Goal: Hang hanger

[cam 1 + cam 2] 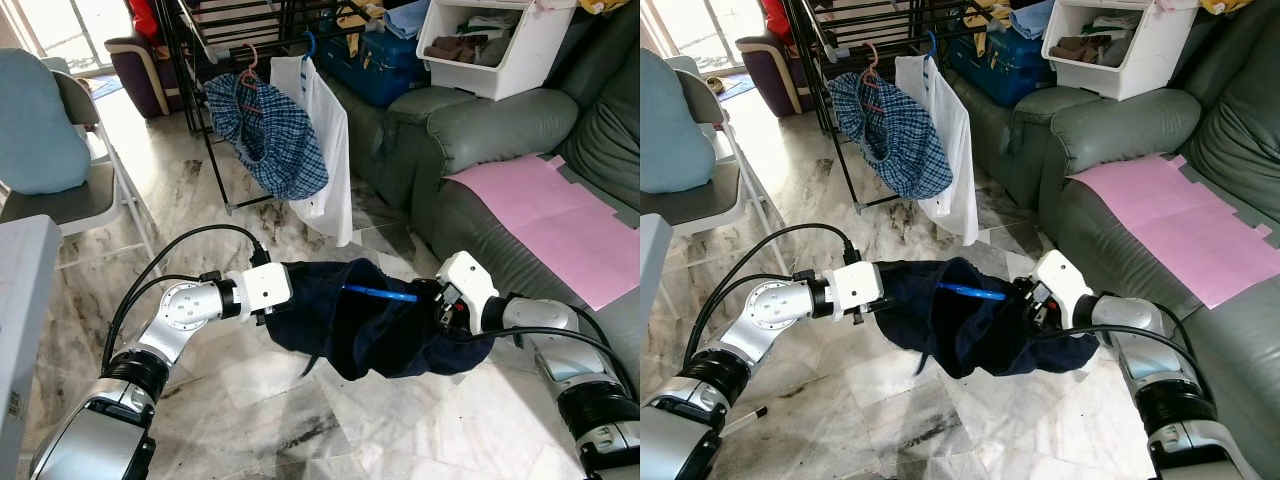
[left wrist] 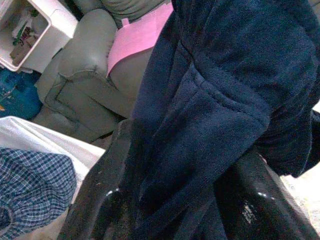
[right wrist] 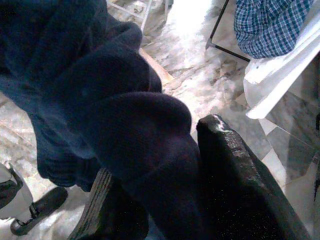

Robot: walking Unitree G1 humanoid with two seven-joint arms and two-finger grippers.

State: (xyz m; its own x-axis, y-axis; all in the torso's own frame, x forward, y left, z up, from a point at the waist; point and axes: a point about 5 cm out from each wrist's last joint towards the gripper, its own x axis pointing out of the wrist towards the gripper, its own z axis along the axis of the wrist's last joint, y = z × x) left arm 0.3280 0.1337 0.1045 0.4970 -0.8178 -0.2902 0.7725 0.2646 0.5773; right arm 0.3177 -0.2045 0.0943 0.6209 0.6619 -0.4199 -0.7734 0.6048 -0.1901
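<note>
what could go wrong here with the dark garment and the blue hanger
The navy garment sags between the left gripper and right gripper, so the blue hanger could slip out. The rack already holds a checked shirt and a white shirt; crowding may snag them.

I'm looking into a lived-in home living room: a grey-green leather sofa (image 1: 500,130) is sitting along one side, a black metal clothes-drying rack (image 1: 215,110) is carrying hung laundry, a white plastic storage bin (image 1: 500,45) is holding folded clothes, and polished marble floor tiles (image 1: 250,400) are gleaming underneath.
</note>
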